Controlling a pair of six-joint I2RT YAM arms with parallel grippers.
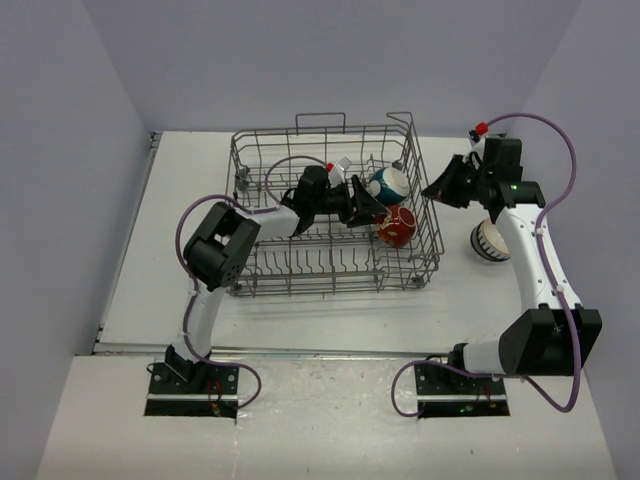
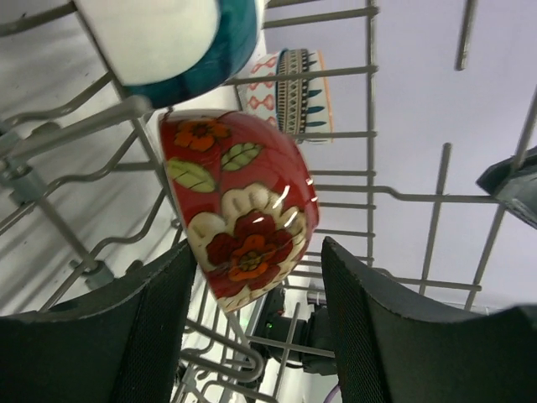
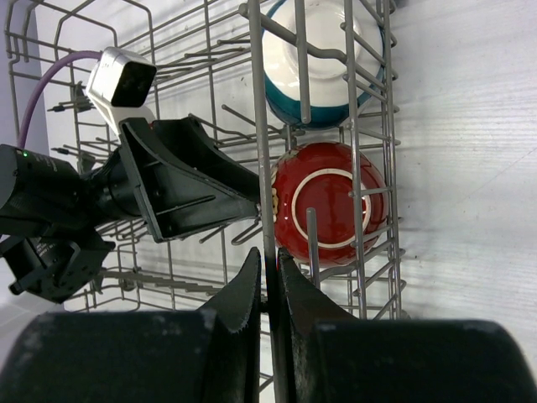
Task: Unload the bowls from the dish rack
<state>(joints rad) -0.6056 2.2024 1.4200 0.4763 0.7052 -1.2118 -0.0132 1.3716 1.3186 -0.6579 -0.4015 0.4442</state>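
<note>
Left gripper (image 1: 368,212) reaches into the dish rack (image 1: 300,262), its jaws open either side of the red bowl (image 1: 397,227), beside the teal-white bowl (image 1: 388,183); right gripper (image 3: 268,269) outside, jaws closed; striped bowl (image 1: 490,242) sits on the counter (image 1: 300,320).

Left hand (image 1: 368,208) stretches rightward with jaws apart; right hand (image 1: 441,190) grips the rack's right rim, jaws pressed together.

Table (image 1: 140,260): white top; metal rail (image 1: 330,351) along near edge. Walls (image 1: 330,60): pale lilac, L/back/R sides.
</note>
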